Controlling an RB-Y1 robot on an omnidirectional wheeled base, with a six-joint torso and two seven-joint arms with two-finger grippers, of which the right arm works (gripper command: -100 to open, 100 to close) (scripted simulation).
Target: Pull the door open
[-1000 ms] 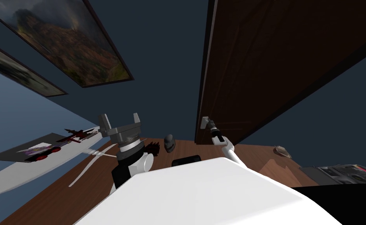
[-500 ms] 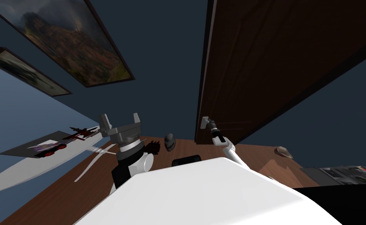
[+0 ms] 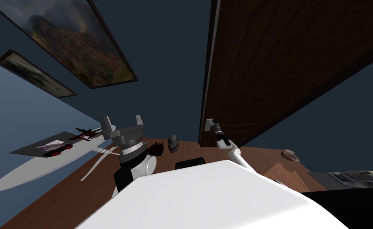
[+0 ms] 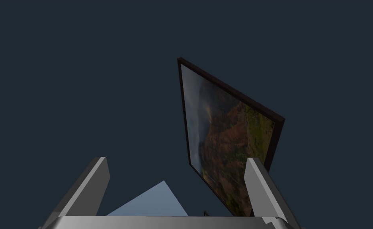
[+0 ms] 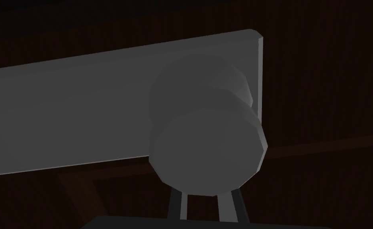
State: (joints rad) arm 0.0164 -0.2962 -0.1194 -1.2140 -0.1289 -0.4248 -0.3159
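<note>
Dark blue walls all round, brown wooden floor (image 3: 62,198) below. Standing close to a dark brown door (image 3: 285,59), off to the right side and near its free edge. Reaching there with the right gripper (image 3: 212,126), hard up against a round grey knob (image 5: 207,155) set at one end of a pale grey plate (image 5: 62,119) on the door's face. Fingers (image 5: 175,206) drawn close together, far narrower than their open spread, with tips lost under the knob's lower rim. Judged to be pinched on the knob, though with the contact itself hidden. Knob sticking straight out of the door toward the wrist, in line with the gripper, so calling for a pull straight back from the door's face, then round with its swing. Left gripper (image 3: 122,121) raised well apart to the left, spread wide, holding nothing, much the farther of the two from the knob.
</note>
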